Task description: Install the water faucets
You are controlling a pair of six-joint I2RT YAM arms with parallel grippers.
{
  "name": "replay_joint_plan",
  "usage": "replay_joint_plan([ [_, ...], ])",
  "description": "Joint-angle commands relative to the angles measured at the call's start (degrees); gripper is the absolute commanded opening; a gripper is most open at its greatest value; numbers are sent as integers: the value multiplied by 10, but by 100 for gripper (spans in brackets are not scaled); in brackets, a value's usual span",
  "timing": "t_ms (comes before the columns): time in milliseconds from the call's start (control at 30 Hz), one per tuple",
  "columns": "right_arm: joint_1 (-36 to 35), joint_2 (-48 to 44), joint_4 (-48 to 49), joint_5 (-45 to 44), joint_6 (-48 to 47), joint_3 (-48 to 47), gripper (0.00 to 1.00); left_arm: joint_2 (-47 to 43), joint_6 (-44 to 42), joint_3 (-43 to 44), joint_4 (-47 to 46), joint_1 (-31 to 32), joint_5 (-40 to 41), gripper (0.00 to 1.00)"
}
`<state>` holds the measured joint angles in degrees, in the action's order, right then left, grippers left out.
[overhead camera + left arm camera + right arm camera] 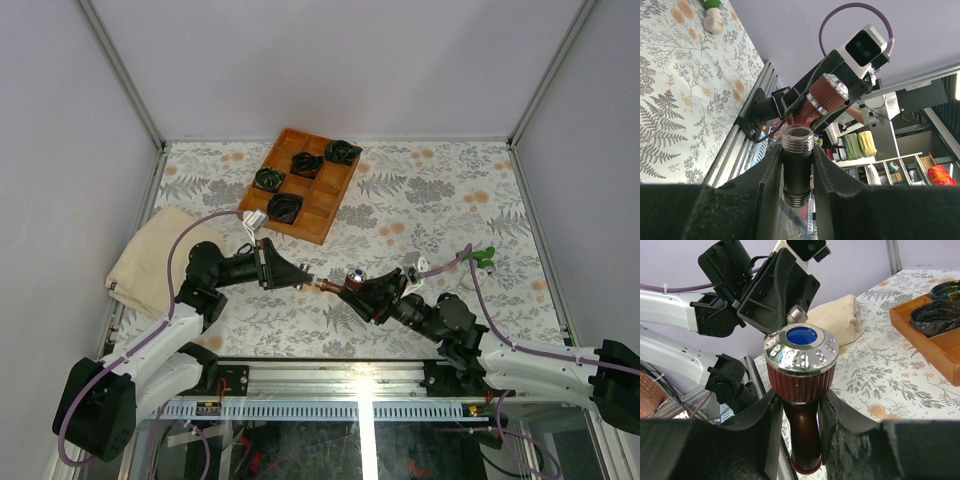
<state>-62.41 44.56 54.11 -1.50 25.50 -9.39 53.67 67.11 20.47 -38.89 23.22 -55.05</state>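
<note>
My right gripper (800,401) is shut on the stem of the dark red-brown water faucet (801,371), below its ribbed knob with a chrome rim and blue cap. My left gripper (797,153) is shut on a short black pipe fitting (797,170) with silvery threaded ends. Above the table's near middle the left gripper (303,279) and right gripper (345,290) face each other. The faucet's threaded end points at the side of the fitting (322,285); they are not joined. The green faucet (485,256) lies at the right, apart from both grippers.
A wooden tray (318,218) at the back centre holds several black-and-green coiled bundles (305,165). A folded beige cloth (152,258) lies at the left edge. A small white piece (714,21) lies beside the green faucet (710,4). The metal rail (350,372) runs along the near edge.
</note>
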Motion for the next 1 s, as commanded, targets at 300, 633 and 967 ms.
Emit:
replay_joint_plan([
  [300,-11,31,104,-2,15,-8,0,0,4,-1,-28,10,5,0],
  [633,-11,35,114,-5,21,-5,0,-2,16,-5,-46,14,5,0],
  [967,-10,52,114,-14,22,-7,0,-16,30,-10,-59,18,7,0],
])
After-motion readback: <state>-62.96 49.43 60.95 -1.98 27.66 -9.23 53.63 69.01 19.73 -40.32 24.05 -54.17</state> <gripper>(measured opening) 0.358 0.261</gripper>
